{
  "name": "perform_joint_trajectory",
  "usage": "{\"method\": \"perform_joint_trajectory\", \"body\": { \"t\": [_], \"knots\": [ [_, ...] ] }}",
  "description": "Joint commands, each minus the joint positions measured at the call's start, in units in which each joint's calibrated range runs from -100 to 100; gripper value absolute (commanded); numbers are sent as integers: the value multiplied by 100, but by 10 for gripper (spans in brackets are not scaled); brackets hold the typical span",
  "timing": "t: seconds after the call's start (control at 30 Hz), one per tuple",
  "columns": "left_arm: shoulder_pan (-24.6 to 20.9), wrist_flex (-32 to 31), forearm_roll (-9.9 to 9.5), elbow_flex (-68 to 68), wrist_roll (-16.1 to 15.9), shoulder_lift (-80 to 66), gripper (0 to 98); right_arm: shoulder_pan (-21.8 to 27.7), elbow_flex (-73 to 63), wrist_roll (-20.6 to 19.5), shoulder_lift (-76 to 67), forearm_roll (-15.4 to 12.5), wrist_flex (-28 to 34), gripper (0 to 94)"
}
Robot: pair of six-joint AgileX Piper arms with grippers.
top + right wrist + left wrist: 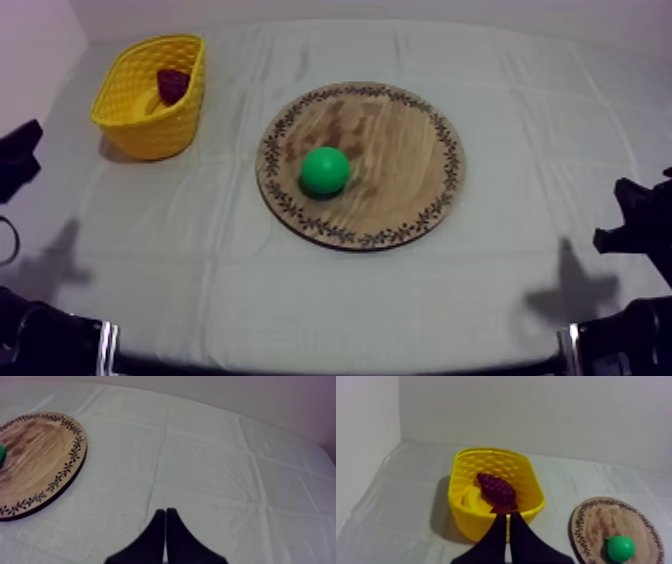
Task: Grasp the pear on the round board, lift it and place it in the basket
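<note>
**A:** What does the pear point(325, 170) look like?

**B:** It is bright green and smooth, and from above it is nearly a ball with a dark shadow beneath it. It sits on the wooden board point(400, 140), left of the board's centre, about the middle of the top view's frame.

**A:** And the yellow basket point(140, 115)?

**B:** It is at the upper left of that frame, standing on the cloth point(520, 280), well apart from the board.

**A:** What does the left wrist view add?

**B:** It shows the inside of the basket. A dark purple bunch of grapes point(496, 490) lies on something pale yellow that I cannot identify. From above, the grapes are just a dark red patch. This view also shows a small nub on the pear's side, which the top view hides.

**A:** And the pincers?

**B:** The left gripper point(507, 526) has its fingers pressed together into a narrow wedge. It holds nothing and is aimed at the basket's near wall. The right gripper point(165, 521) is closed the same way and is also empty, over bare cloth beside the board. In the right wrist view the pear shows as a green sliver on the board.
</note>
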Motion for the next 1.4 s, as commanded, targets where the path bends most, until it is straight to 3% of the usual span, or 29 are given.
{"method": "perform_joint_trajectory", "body": {
  "t": [0.0, 0.2, 0.37, 0.7, 0.97, 1.17, 1.37],
  "knots": [
    [207, 219, -11, -1280, 19, 939, 0, 1, 5, 1, 1, 0, 0, 5],
    [686, 758, -30, -3007, 95, 2324, 0, 1, 5, 1, 1, 0, 0, 5],
    [1119, 1132, -158, -4220, 232, 3426, 0, 1, 5, 1, 1, 0, 0, 5],
    [1927, 2282, -600, -6256, 428, 5549, 0, 1, 5, 1, 1, 0, 0, 5],
    [2260, 2995, -722, -7053, 397, 6832, 0, 1, 5, 1, 1, 0, 0, 5],
    [2528, 3104, -973, -7110, 597, 7555, 0, 1, 5, 1, 1, 0, 0, 5],
    [2717, 3131, -1039, -7071, 737, 8174, 0, 1, 5, 1, 1, 0, 0, 5]
  ]
}}
